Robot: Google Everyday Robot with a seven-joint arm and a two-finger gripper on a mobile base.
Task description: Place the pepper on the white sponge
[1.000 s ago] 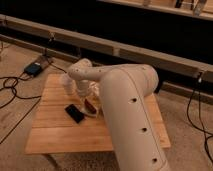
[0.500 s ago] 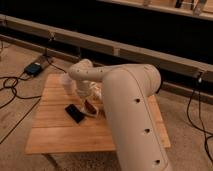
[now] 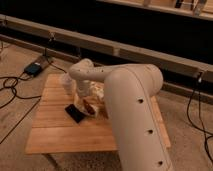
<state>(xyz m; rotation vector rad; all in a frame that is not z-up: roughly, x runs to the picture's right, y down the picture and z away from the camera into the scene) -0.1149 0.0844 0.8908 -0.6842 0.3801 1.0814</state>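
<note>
We see the pepper lying on the white sponge near the middle of the wooden surface, its long axis running from about ten o'clock to four o'clock. Most of the sponge is clear of the arm. The black slab lies just beside the pepper, at its eight o'clock. The arm bends from lower right over the surface, and the end effector hangs at the pepper; we cannot tell its state.
</note>
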